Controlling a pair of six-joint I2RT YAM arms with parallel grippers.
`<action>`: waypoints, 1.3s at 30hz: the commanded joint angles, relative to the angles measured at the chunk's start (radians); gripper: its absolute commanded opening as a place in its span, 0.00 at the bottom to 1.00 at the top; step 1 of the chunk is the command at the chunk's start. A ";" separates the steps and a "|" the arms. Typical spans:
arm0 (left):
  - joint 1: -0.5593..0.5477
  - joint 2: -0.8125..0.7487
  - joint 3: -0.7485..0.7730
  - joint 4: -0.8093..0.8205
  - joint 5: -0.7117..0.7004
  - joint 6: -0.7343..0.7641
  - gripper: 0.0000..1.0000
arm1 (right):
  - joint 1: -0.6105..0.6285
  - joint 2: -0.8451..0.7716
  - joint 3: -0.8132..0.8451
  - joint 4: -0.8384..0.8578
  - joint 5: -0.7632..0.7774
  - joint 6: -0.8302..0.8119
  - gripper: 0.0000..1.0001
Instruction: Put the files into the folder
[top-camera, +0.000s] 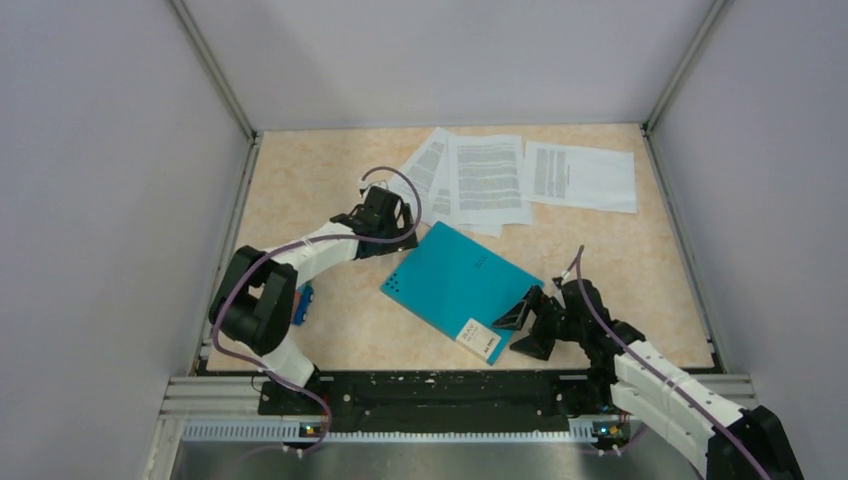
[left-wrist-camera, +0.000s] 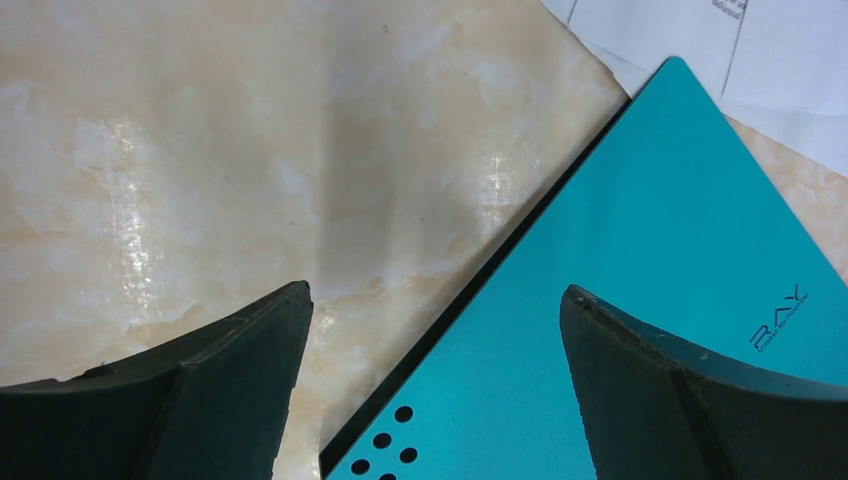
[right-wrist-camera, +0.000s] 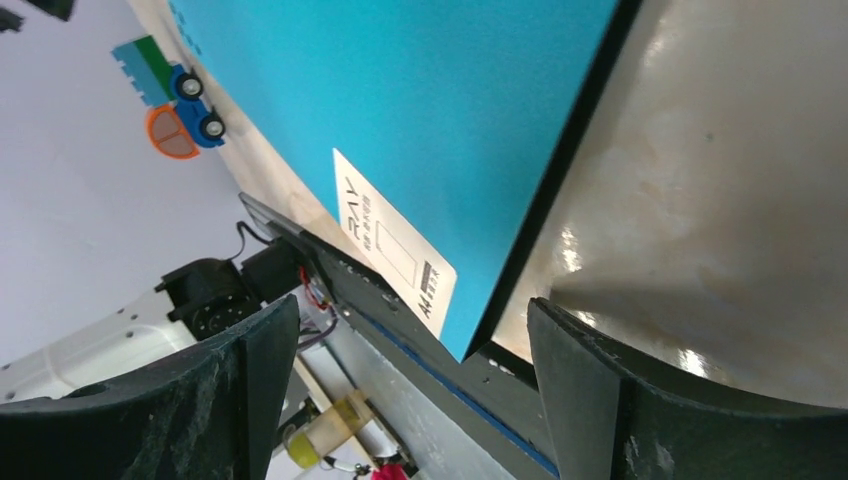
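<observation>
The left fingers (left-wrist-camera: 230, 390) stand apart over the closed teal folder (left-wrist-camera: 650, 280), its black edge running up between them and "RAY" printed near one. Bare tabletop (left-wrist-camera: 250, 150) lies ahead; the files (left-wrist-camera: 770, 60) lie just past the folder's far corner. The right fingers (right-wrist-camera: 620, 400), also apart, flank another corner, whose white label (right-wrist-camera: 395, 245) reads "RAY".

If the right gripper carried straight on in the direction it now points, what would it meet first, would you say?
Most likely the teal folder, at its corner with the white label, which lies between the open fingers of the right gripper; depth is unclear.
</observation>
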 joint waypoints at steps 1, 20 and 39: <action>0.008 0.038 0.040 0.034 0.019 -0.010 0.98 | 0.002 -0.012 -0.028 0.135 -0.028 0.055 0.82; 0.012 0.085 0.033 0.027 0.082 -0.007 0.97 | 0.002 -0.026 -0.133 0.339 0.051 0.100 0.78; 0.028 0.124 0.015 0.074 0.218 -0.033 0.96 | 0.006 -0.141 -0.276 0.510 0.196 0.098 0.68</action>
